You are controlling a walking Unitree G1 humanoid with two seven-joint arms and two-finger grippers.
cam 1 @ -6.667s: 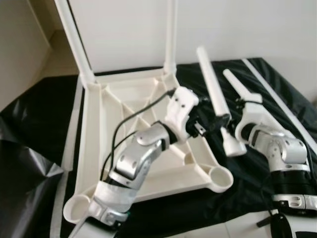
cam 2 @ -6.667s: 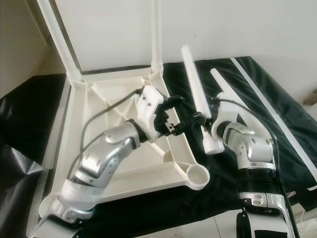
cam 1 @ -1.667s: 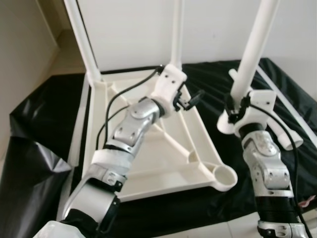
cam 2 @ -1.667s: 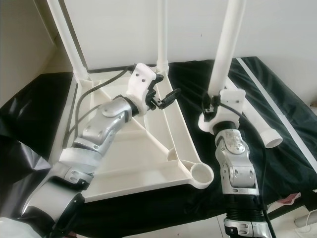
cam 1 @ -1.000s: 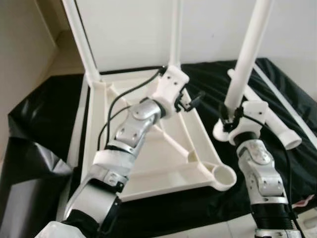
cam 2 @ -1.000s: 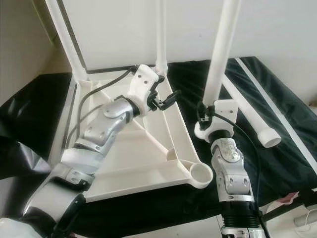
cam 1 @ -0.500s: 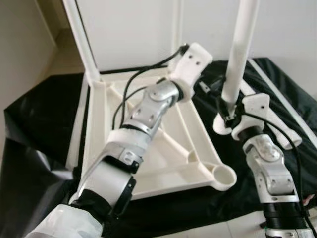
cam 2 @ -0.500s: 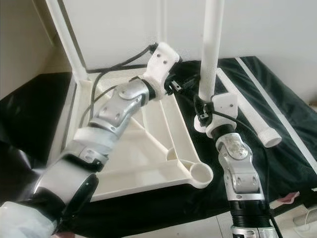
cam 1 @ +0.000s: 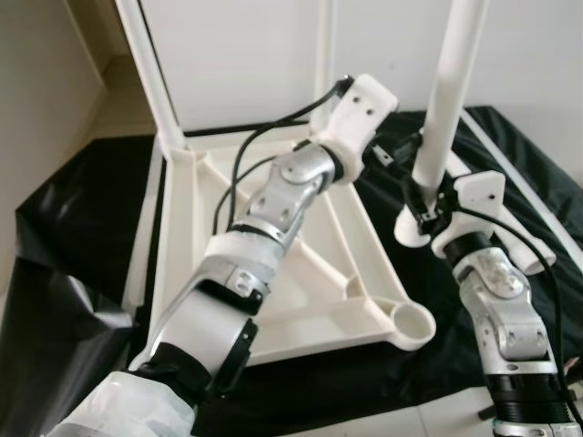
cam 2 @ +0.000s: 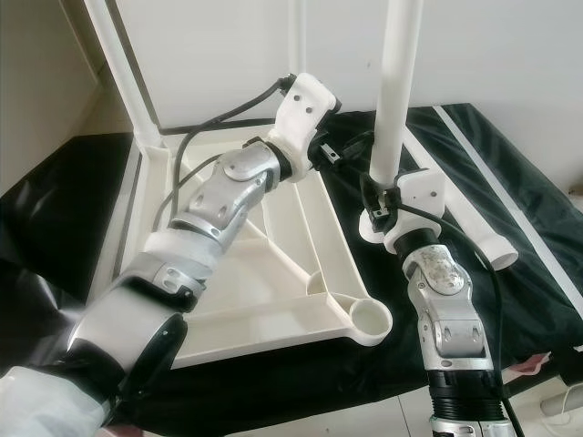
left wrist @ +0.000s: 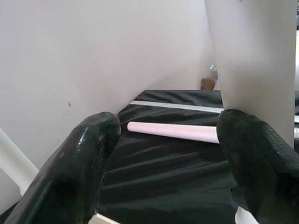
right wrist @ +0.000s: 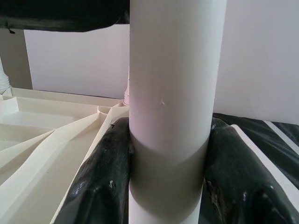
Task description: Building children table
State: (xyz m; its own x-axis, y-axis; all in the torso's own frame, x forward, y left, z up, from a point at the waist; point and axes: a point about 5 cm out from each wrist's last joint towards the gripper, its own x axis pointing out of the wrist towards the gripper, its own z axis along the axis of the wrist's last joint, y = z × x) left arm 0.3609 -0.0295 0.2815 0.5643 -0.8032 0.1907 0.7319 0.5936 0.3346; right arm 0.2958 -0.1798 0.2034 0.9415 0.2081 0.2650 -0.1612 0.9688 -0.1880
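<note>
My right gripper (cam 2: 375,206) is clamped on the upright table leg (cam 2: 398,86), flared foot just under the fingers, off the tabletop's right edge. Below it, the empty corner socket (cam 2: 369,322) of the upside-down tabletop (cam 2: 264,273). My left gripper (cam 1: 393,153) sits just left of that leg, fingers (left wrist: 79,172) spread, nothing between them. Beyond it, a loose leg (left wrist: 173,131) lies on black sheet (left wrist: 159,168). Two fitted legs (cam 1: 150,73) at the far corners, wall close behind.

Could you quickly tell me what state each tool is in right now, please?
Left tool: open, holding nothing, beside the upright table leg.
Right tool: shut on the table leg, held upright above the black sheet.
</note>
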